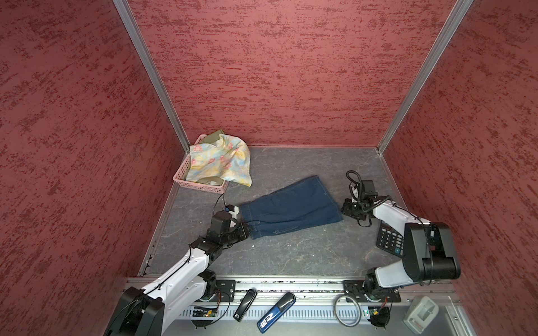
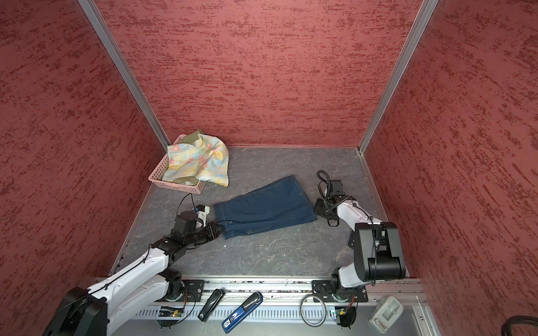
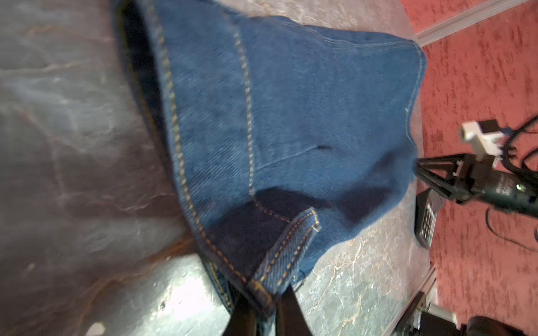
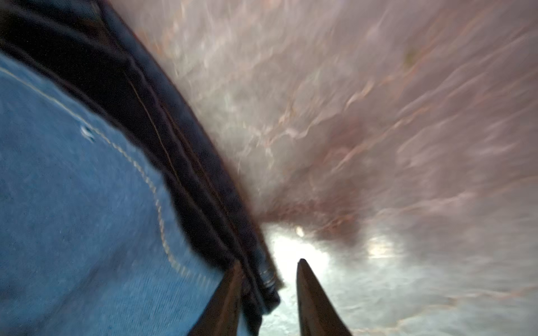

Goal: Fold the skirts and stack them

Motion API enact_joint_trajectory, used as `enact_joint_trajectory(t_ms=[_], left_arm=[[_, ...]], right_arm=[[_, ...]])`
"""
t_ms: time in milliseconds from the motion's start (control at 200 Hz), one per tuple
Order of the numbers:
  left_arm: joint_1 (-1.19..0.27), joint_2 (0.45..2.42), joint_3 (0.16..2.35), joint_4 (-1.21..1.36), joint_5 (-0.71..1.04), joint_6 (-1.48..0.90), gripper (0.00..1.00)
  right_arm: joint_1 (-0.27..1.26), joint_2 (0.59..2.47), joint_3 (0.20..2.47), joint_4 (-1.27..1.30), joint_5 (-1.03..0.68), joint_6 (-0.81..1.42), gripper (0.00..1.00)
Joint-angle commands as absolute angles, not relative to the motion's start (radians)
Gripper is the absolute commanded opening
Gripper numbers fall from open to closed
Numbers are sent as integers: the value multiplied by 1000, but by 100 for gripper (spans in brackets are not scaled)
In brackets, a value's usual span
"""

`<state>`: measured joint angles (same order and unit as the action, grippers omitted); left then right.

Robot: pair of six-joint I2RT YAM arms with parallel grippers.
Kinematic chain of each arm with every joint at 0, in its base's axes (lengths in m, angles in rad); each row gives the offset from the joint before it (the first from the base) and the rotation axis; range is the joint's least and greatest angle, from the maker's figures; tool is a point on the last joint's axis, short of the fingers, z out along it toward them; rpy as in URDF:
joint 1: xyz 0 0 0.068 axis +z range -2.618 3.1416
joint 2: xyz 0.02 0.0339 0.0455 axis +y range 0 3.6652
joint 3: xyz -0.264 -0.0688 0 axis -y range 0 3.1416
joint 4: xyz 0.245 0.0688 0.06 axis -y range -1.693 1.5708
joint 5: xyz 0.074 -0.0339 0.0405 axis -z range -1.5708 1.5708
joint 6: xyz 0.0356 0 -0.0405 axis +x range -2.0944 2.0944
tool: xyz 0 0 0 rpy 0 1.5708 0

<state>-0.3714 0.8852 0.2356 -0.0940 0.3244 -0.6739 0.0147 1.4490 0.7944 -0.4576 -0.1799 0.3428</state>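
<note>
The dark blue denim skirt (image 1: 291, 206) (image 2: 265, 208) lies flat mid-table. My left gripper (image 1: 247, 228) (image 2: 222, 227) is at its waistband corner. In the left wrist view the fingers (image 3: 288, 302) stand slightly apart, open, with the waistband (image 3: 262, 291) between them. My right gripper (image 1: 343, 209) (image 2: 317, 209) is at the hem corner. It is open, and the hem (image 4: 262, 279) rests against one finger (image 4: 233, 288). The pastel flowered skirt (image 1: 221, 163) (image 2: 198, 158) is draped over the pink basket (image 1: 186, 171) (image 2: 158, 171). The olive green skirt (image 1: 214, 136) (image 2: 192, 136) peeks out beneath it.
A black calculator (image 1: 388, 241) (image 3: 428, 218) lies under my right arm near the right wall. On the front rail sit a black stapler (image 1: 244, 305), a blue stapler (image 1: 275, 312), a cable ring (image 1: 346, 311) and a white holder (image 1: 420, 315). Red walls enclose three sides.
</note>
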Motion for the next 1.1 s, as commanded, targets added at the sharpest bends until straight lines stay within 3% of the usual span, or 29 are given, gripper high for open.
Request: enact_joint_trajectory(t_ms=[0, 135, 255, 426, 776, 1097], left_arm=[[-388, 848, 227, -139, 278, -680, 48], [-396, 750, 233, -188, 257, -669, 77], [-396, 634, 259, -262, 231, -648, 86], [-390, 599, 337, -310, 194, -620, 89], [-475, 1076, 549, -191, 284, -615, 89], [-567, 1106, 423, -212, 290, -674, 87]], right_arm=[[13, 1340, 864, -478, -111, 355, 45], [49, 1290, 930, -520, -79, 343, 49], [110, 1294, 942, -537, -88, 350, 49], [171, 1315, 889, -515, -120, 381, 47], [205, 1474, 790, -419, -177, 444, 46], [204, 1625, 756, -364, -140, 459, 46]])
